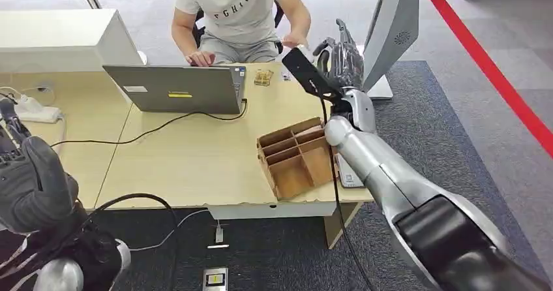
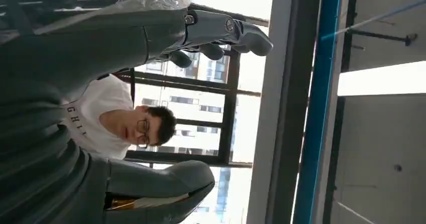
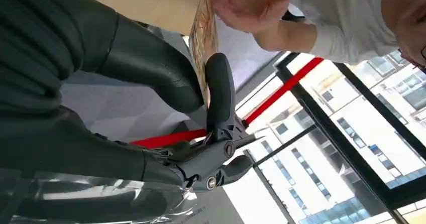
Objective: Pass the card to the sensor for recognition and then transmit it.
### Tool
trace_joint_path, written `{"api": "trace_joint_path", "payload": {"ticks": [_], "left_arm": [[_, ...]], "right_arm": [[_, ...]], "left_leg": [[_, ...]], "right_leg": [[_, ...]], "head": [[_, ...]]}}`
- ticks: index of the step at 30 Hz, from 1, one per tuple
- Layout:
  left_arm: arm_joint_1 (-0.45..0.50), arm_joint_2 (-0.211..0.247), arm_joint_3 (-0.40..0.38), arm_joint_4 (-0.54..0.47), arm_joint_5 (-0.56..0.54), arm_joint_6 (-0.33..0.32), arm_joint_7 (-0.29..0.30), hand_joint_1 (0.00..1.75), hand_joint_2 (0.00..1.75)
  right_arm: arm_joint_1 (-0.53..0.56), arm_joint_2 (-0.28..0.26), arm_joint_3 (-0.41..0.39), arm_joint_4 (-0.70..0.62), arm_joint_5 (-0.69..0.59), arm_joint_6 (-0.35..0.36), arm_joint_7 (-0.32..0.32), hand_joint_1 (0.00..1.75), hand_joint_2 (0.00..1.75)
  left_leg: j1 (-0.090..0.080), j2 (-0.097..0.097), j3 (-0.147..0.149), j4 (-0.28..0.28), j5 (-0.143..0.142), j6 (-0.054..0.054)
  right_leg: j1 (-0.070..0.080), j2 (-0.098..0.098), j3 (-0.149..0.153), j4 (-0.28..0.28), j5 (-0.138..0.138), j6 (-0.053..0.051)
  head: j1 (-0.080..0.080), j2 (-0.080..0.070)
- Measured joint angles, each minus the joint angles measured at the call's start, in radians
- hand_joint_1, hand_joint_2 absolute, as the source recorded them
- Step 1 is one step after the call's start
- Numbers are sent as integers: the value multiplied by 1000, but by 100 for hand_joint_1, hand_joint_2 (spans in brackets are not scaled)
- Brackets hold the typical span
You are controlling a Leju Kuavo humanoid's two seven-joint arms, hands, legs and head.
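We pinch the thin, stiff tan patterned card [image 3: 202, 38] edge-on in our right hand [image 3: 201, 98], upper centre of the frame, below a person's open palm [image 3: 248, 5]; light, slippery, so grip its flat faces. Our left hand [image 2: 150, 108] holds nothing, fingers apart.

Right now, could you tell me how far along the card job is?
The pickup looks done: the right robot hand pinches the card, raised beside the white sensor stand. In hand is the handover, with the person's hand open near it. Whether recognition happened cannot be told. The left robot hand is idle.
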Motion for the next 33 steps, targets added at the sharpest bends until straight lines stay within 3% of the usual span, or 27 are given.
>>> {"api": "trace_joint_path", "payload": {"ticks": [23,24,25,28,29,33], "left_arm": [[1,0,-7,5,-20,0,9,0,175],[2,0,-7,5,-20,0,10,0,175],[2,0,-7,5,-21,0,11,0,175],[2,0,-7,5,-24,0,18,0,175],[2,0,-7,5,-24,0,20,0,175],[2,0,-7,4,-24,0,29,0,175]], "right_arm": [[-15,14,25,70,45,21,28,175,175],[-15,14,25,70,48,22,29,106,175],[-15,14,25,71,50,23,31,0,175],[-15,14,26,75,64,16,40,0,175],[-15,14,26,75,70,15,46,0,0],[-15,12,26,74,78,12,59,0,0]], "left_leg": [[0,0,0,0,0,0],[0,0,0,0,0,0],[0,0,-1,0,0,0],[0,0,0,0,0,0],[0,0,0,0,0,0],[0,0,0,0,0,0]], "right_leg": [[0,0,0,0,0,0],[0,0,0,0,0,0],[0,0,0,0,0,0],[0,0,0,0,0,0],[0,0,0,0,0,0],[0,0,0,0,0,0]], "head": [[0,0],[0,0],[0,0],[0,0],[0,0],[0,0]]}}
